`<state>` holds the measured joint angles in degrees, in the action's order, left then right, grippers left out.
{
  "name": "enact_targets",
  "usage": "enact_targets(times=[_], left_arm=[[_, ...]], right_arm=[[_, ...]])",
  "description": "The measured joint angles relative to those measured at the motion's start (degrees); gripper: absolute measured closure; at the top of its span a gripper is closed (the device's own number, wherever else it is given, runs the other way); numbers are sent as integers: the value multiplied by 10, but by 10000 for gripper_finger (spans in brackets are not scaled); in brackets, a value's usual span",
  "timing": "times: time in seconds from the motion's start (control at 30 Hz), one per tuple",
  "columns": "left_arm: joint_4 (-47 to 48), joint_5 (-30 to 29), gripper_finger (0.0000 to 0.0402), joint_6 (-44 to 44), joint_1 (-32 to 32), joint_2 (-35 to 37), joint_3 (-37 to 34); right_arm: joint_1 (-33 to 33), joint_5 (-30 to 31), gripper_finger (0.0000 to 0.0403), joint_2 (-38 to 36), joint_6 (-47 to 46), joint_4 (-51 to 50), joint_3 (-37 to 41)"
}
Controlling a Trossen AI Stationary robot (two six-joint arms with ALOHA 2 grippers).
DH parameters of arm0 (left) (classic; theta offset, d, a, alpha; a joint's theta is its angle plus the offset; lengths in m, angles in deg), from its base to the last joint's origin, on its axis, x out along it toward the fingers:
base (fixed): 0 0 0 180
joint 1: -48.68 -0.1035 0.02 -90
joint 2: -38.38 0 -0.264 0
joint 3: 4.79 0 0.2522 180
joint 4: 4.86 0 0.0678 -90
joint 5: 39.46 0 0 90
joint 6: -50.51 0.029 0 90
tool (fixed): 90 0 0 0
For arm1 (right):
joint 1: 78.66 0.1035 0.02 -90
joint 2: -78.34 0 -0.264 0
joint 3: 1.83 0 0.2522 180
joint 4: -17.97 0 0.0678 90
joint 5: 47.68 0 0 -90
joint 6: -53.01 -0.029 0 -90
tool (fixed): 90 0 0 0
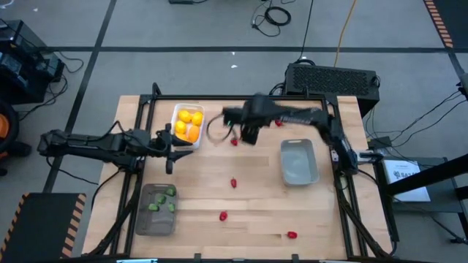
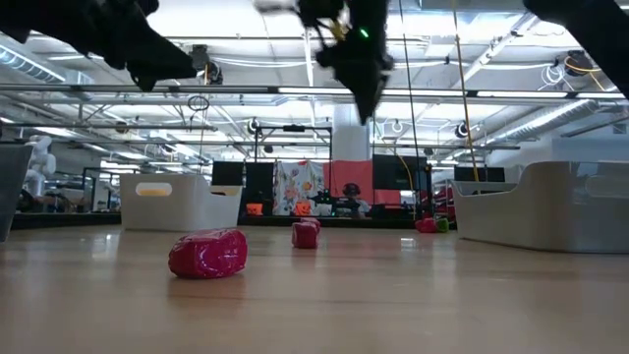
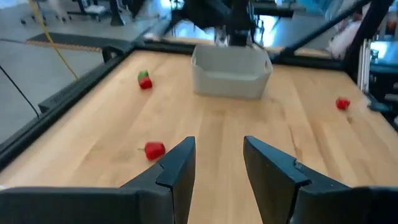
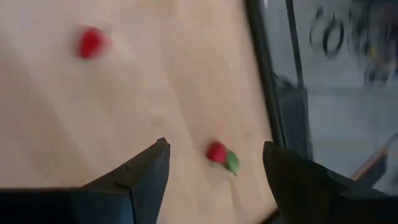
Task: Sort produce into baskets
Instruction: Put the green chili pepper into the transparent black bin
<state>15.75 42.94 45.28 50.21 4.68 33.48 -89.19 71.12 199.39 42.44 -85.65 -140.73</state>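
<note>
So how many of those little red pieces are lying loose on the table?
5: one beneath the right pincer, one behind the light grey basket, one mid-table, two near the front. The arm may hide others.

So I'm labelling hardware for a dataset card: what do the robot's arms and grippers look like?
Both arms are dark, near-black jointed links. The left gripper ends in two flat, black, wedge-shaped fingers with angular inner faces. The right gripper has the same dark, tapered pair. In the low view a small green light glows on the right arm's wrist housing. No markings are readable.
</note>
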Motion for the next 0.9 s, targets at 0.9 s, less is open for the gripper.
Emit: enact_targets(times=[0.9], left_arm=[[-4,-67,258,-3,1,-34,-1]], right_arm=[[-271,-52,156,-243,210,329,516]])
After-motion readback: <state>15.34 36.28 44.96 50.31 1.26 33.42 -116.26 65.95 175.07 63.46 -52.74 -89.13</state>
